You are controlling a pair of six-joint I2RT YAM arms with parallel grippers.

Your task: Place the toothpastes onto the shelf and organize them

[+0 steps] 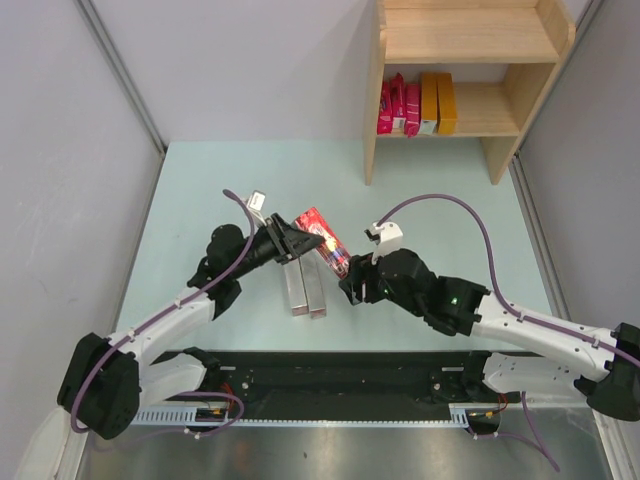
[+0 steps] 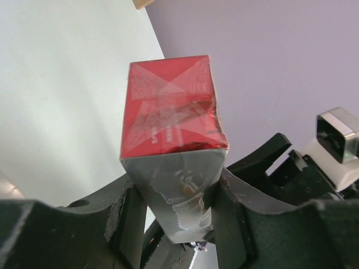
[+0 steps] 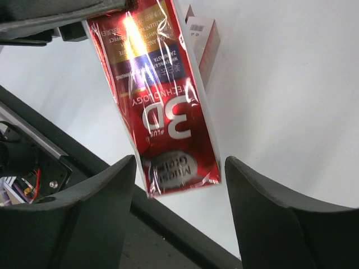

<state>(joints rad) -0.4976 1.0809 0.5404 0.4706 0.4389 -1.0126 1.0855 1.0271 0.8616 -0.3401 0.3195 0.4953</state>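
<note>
My left gripper (image 1: pixel 292 243) is shut on one end of the dark red toothpaste carton (image 1: pixel 326 243) and holds it above the table; the left wrist view shows the carton (image 2: pixel 168 112) clamped between the fingers (image 2: pixel 126 218). My right gripper (image 1: pixel 348 284) is open, with the carton's other end (image 3: pixel 168 129) between its fingers (image 3: pixel 98 207) and not touching them. Two silver-grey cartons (image 1: pixel 305 286) lie side by side on the table below. The wooden shelf (image 1: pixel 470 45) stands at the back right, with three magenta-pink cartons (image 1: pixel 398 105), an orange-yellow one (image 1: pixel 428 102) and a gold-tan one (image 1: pixel 446 102) on its lower board.
The pale green table (image 1: pixel 200 200) is flanked by grey partition walls. A black rail (image 1: pixel 330 385) runs along the near edge between the arm bases. Another carton (image 3: pixel 203 39) lies on the table behind the held one in the right wrist view.
</note>
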